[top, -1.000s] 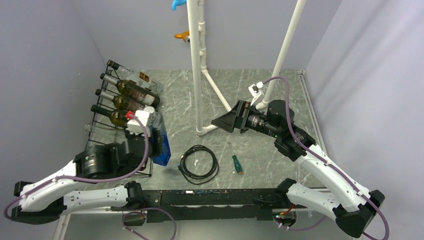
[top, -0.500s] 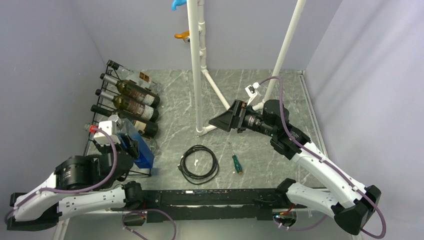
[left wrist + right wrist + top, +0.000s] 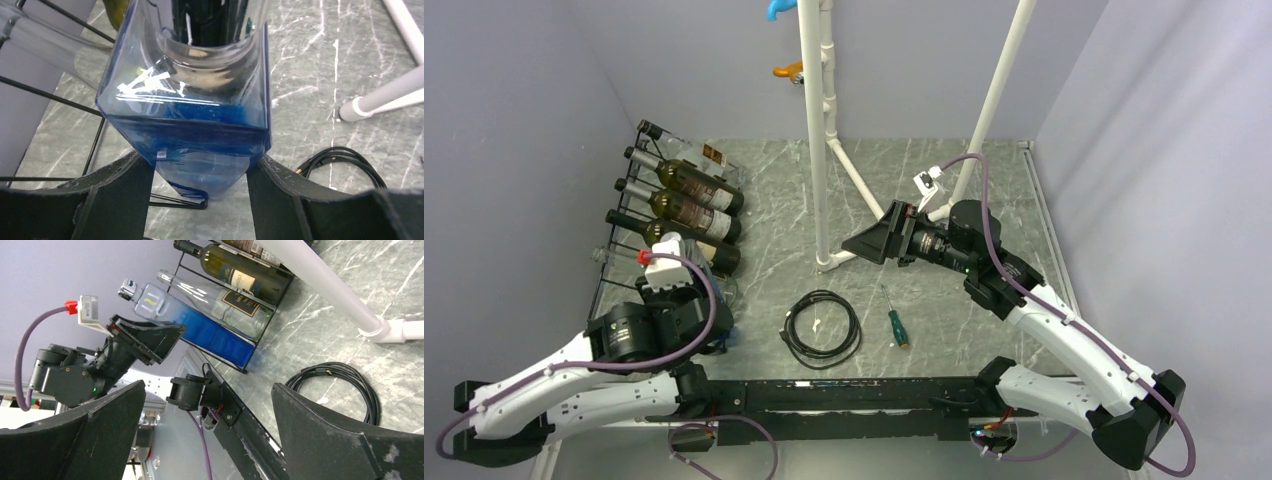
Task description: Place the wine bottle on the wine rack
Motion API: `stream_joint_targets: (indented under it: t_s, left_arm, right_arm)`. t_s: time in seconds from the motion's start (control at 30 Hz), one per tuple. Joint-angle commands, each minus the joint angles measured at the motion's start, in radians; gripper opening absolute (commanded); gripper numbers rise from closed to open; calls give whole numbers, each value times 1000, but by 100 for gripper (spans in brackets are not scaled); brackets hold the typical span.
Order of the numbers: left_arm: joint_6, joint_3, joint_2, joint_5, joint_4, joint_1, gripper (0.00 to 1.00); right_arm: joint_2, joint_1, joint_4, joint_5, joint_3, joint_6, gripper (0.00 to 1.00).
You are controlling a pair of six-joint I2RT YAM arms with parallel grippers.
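Noted: the blue bottle (image 3: 190, 125) is laid slanted in the nearest slot of the rack (image 3: 95, 147), beside the stored bottles (image 3: 235, 277). It is pinched at its sides by the left tool (image 3: 199, 162). The right tool (image 3: 864, 243) is held spread and empty above the bench (image 3: 774, 200). Placement is judged nearly done; release and withdrawal are left.

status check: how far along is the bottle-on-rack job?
Nearly done. Done: the blue bottle lies along the wine rack beside a clear bottle; I can't tell whether it is fully seated. In hand: the left claw grips its sides. Left: let go and back off. The right claw is open and holds nothing.
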Motion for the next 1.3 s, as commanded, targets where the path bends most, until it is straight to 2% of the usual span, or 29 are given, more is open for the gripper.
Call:
stream_joint_targets:
  t_s: [0.0,0.23,0.37,0.53,0.77,0.97,1.27]
  left_arm:
    - [138,-22,-22,-17,229,104,0]
    - [335,-111,-158,70,423,265,0]
    - [325,-137,-159,145,431,344,0]
    - [195,-116,-109,170,330,411,0]
    - [-129,-104,-100,95,79,439,3]
    - [-239,-132,-176,51,20,439,14]
    - [-325,-149,-184,38,-37,439,31]
  right_arm:
    - [-7,-1,45,-1,-4,-6,100]
    - [-23,-1,37,5,-17,-5,100]
    - [-19,-1,28,7,-8,-11,100]
    - [-16,-1,30,2,-7,-9,100]
    - [-31,-1,15,9,-12,-12,100]
    - [-30,-2,19,7,-14,-11,100]
    - [-31,-1,25,5,-20,-3,100]
